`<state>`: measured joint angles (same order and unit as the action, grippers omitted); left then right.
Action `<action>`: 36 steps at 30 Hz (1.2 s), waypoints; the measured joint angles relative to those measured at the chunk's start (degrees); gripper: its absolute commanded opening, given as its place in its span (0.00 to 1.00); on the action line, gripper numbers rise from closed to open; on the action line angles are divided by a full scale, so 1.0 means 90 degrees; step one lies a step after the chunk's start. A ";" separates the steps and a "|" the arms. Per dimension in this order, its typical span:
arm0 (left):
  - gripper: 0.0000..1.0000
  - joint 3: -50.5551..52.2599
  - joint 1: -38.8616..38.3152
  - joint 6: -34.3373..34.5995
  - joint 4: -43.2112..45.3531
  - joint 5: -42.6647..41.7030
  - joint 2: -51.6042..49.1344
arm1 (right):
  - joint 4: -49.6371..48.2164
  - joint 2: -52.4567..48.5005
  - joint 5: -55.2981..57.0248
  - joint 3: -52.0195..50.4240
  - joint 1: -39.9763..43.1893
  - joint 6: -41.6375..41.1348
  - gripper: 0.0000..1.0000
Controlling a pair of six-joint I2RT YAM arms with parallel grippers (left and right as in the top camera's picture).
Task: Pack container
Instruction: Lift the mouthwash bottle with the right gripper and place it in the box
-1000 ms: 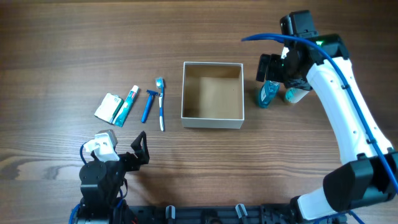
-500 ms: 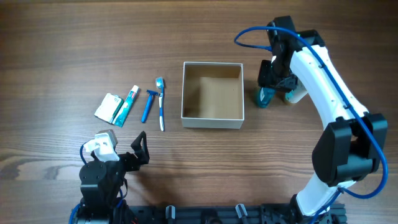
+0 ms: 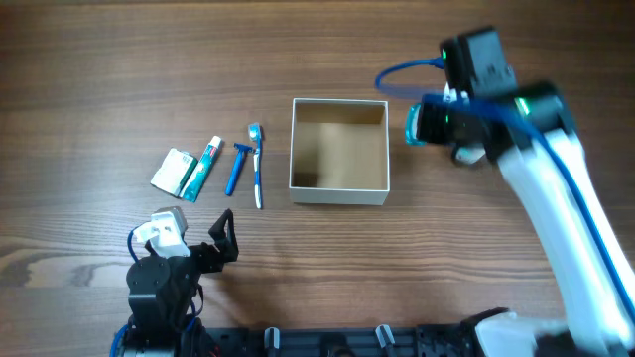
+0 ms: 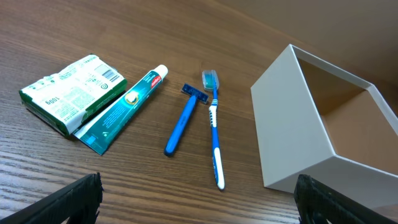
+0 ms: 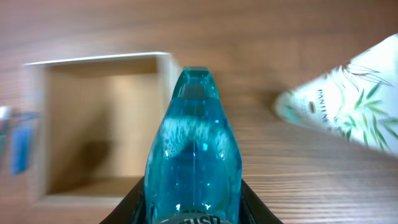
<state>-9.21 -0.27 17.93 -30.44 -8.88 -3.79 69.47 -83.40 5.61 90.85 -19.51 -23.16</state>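
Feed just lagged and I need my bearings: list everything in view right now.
container: 1, white outside, tan inside, table centre, empty.
toothbrush: 1, blue and white, left of the container.
razor: 1, blue, left of the toothbrush.
toothpaste tube: 1, teal-green, left of the razor.
packet: 1, green and white, leftmost, beside the tube.
bottle: 1, clear blue, held right of the container.
white tube: 1, leaf print, right of the bottle.
table: 1, brown wood.
left gripper: open, empty, near edge.
right gripper: shut on the bottle.
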 measured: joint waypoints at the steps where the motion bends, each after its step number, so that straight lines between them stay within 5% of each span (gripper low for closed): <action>1: 1.00 0.0000 0.0000 0.0000 0.0000 0.0000 0.0000 | 0.0010 0.0345 -0.0007 0.0027 -0.0272 -0.0034 0.04; 8: 1.00 0.0000 0.0000 0.0000 0.0000 0.0000 0.0000 | 0.0012 0.0716 -0.0063 0.0126 -0.1593 -0.0410 0.04; 17: 1.00 0.0000 0.0000 0.0000 0.0000 0.0000 0.0000 | -0.0605 -0.1814 0.0051 0.0124 -0.1394 -0.0476 0.04; 23: 1.00 0.0000 0.0000 0.0000 0.0000 0.0000 0.0000 | -0.1156 -0.2535 0.0051 0.0124 -0.0996 -0.0350 0.05; 25: 1.00 0.0000 0.0000 0.0000 0.0000 0.0000 0.0000 | -0.1290 -0.2572 0.0051 0.0124 -0.0840 -0.0223 0.22; 26: 1.00 0.0000 0.0000 0.0000 0.0000 0.0000 0.0000 | -0.1331 -0.2574 0.0053 0.0124 -0.0797 -0.0151 0.40; 30: 1.00 0.0000 0.0000 0.0002 0.0000 0.0000 0.0000 | -0.1545 -0.2574 0.0019 0.0124 -0.0714 0.0335 0.67; 36: 1.00 0.0000 0.0000 0.0000 0.0000 0.0000 0.0000 | -0.1583 -0.2577 -0.0073 0.0124 -0.0726 0.0777 0.76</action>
<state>-9.21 -0.27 17.93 -30.44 -8.88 -3.79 55.22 -106.59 4.95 91.96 -26.04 -16.16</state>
